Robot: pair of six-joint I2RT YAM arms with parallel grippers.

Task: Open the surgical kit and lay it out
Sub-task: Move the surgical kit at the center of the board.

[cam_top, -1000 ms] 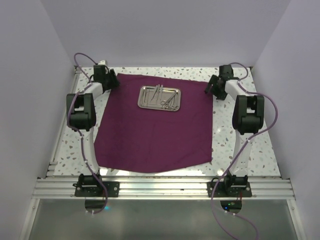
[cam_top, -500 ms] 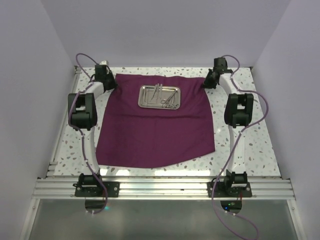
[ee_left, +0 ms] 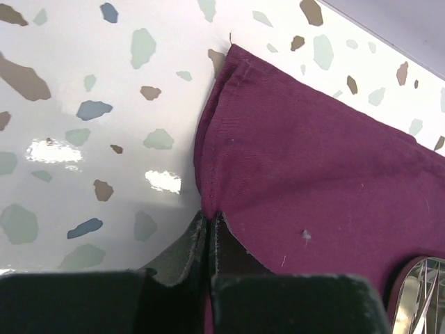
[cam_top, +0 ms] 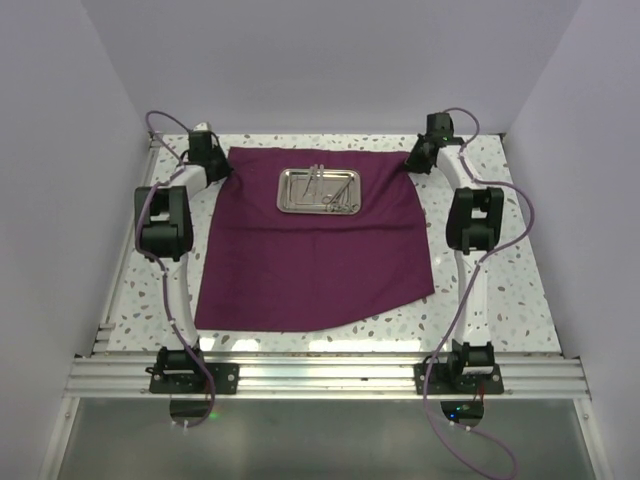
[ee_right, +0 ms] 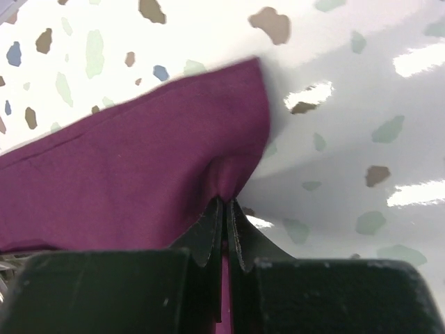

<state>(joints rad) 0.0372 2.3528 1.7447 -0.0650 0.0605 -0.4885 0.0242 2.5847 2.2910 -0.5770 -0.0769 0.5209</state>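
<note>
The surgical kit's maroon cloth [cam_top: 315,255] lies spread flat on the speckled table, a small steel tray [cam_top: 319,191] with thin silver instruments resting on its far half. At the cloth's far left corner [ee_left: 236,76], my left gripper [cam_top: 222,170] [ee_left: 210,217] is shut, pinching the hem between its pads. My right gripper [cam_top: 413,160] [ee_right: 225,202] is shut on the far right corner [ee_right: 240,104], which bunches slightly at the fingertips. A sliver of the tray's rim [ee_left: 421,296] shows at the lower right of the left wrist view.
White walls close in on the left, back and right. The speckled tabletop [cam_top: 500,290] borders the cloth on both sides. An aluminium rail [cam_top: 320,375] with both arm bases runs along the near edge. Purple cables loop off each arm.
Both grippers have closed on the cloth's far corners. The right arm moved forward and inward to its corner, and the cloth with the tray shifted slightly toward the far side.
</note>
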